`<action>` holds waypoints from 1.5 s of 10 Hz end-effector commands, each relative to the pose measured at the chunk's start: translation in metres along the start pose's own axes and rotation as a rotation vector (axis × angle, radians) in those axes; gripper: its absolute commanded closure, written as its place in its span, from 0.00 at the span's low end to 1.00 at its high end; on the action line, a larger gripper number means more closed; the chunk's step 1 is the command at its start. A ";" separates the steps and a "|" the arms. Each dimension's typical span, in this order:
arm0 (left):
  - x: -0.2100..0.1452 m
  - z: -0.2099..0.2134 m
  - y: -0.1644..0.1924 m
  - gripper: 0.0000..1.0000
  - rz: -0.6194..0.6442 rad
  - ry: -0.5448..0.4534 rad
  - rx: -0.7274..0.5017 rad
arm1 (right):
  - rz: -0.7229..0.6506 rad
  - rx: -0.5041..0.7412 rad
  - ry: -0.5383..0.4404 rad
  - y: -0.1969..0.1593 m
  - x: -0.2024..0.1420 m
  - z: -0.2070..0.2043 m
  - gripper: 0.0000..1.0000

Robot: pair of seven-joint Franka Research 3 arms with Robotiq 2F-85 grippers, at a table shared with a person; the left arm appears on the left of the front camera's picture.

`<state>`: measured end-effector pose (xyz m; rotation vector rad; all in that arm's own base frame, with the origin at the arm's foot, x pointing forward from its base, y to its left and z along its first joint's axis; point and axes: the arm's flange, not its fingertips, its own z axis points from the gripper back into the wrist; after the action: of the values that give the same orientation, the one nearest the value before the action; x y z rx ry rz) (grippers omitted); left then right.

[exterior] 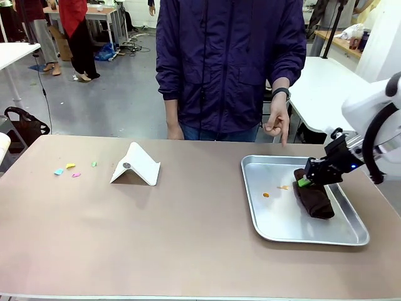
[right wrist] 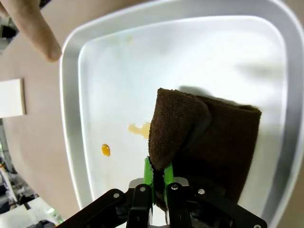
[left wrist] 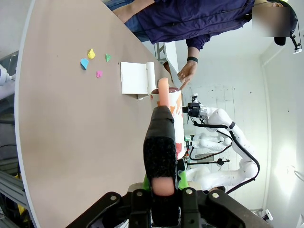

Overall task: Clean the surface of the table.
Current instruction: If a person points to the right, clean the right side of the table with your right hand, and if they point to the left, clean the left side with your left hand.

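The table [exterior: 188, 251] is a broad, smooth, matte taupe slab with a thin pale edge; it spans the front view, and the left wrist view shows it turned sideways. A person in a dark purple jacket stands at its far edge, with one hand [exterior: 277, 122] pointing down at the tray's far rim. Near the table's right edge lies a rectangular silver metal tray [exterior: 276, 216] with rounded corners. A folded dark brown terry cloth [exterior: 318, 200] rests by the tray's right rim.

The right gripper [exterior: 305, 180] is clenched on the cloth's far end – the right wrist view shows the nap pinched between the green pads. The left gripper [left wrist: 164, 183] is clamped on a white and orange spray bottle with a black and peach head.

A white folded card [exterior: 138, 164] stands tent-like toward the table's far edge, left of the middle. Small coloured paper scraps [exterior: 70, 168] are scattered near the far left corner. On the tray's bare metal sit a yellowish smear [right wrist: 137, 128] and an orange drop [right wrist: 105, 150] – both are clearer in the right wrist view.
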<state>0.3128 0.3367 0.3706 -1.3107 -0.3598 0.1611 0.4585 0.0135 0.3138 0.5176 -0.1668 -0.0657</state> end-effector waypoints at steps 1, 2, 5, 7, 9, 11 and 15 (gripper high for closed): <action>-0.003 0.000 -0.003 1.00 -0.009 0.005 -0.001 | 0.022 0.018 -0.021 0.011 0.007 -0.012 0.91; -0.003 0.000 -0.003 1.00 -0.009 0.005 -0.001 | 0.046 0.055 -0.015 0.022 0.007 -0.017 0.91; -0.003 0.000 -0.003 1.00 -0.009 0.005 -0.001 | 0.133 0.070 0.052 0.051 0.003 -0.043 0.91; -0.003 0.000 -0.003 1.00 -0.009 0.005 -0.001 | 0.209 0.066 0.090 0.076 -0.001 -0.056 0.91; -0.003 0.000 -0.003 1.00 -0.009 0.005 -0.001 | 0.306 0.028 0.123 0.100 -0.013 -0.069 0.91; -0.003 0.000 -0.003 1.00 -0.009 0.005 -0.001 | 0.364 -0.016 0.166 0.107 -0.021 -0.079 0.91; -0.003 0.000 -0.003 1.00 -0.009 0.005 -0.001 | 0.351 -0.113 0.155 0.098 -0.021 -0.079 0.91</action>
<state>0.3129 0.3367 0.3707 -1.3107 -0.3598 0.1610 0.4533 0.1451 0.2983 0.4377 -0.0911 0.3399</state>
